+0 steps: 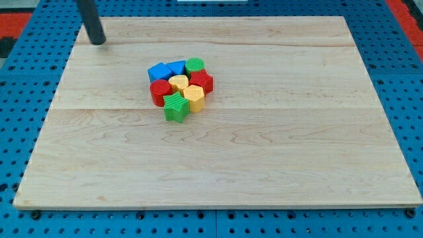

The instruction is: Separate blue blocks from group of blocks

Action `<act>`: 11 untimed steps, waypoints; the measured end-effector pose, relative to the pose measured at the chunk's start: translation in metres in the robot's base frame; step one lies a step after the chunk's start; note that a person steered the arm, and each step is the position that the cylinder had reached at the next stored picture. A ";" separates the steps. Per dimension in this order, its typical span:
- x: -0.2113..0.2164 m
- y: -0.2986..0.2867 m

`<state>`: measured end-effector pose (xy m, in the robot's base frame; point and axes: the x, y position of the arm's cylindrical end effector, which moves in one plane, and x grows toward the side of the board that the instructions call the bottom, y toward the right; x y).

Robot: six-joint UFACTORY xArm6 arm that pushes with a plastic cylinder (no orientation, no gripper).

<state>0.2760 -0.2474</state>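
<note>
Several blocks sit packed in one group near the board's middle. Two blue blocks, a cube-like one and a smaller one, touch each other at the group's top left. A green cylinder is at the top right, a red block below it, a yellow block in the middle, a red cylinder at the left, a yellow hexagon at the lower right and a green star at the bottom. My tip rests near the board's top left corner, far up-left of the group.
The wooden board lies on a blue pegboard. A red area shows at the view's top left, and another at the top right.
</note>
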 end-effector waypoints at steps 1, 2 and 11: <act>0.041 -0.015; 0.057 -0.011; 0.067 0.206</act>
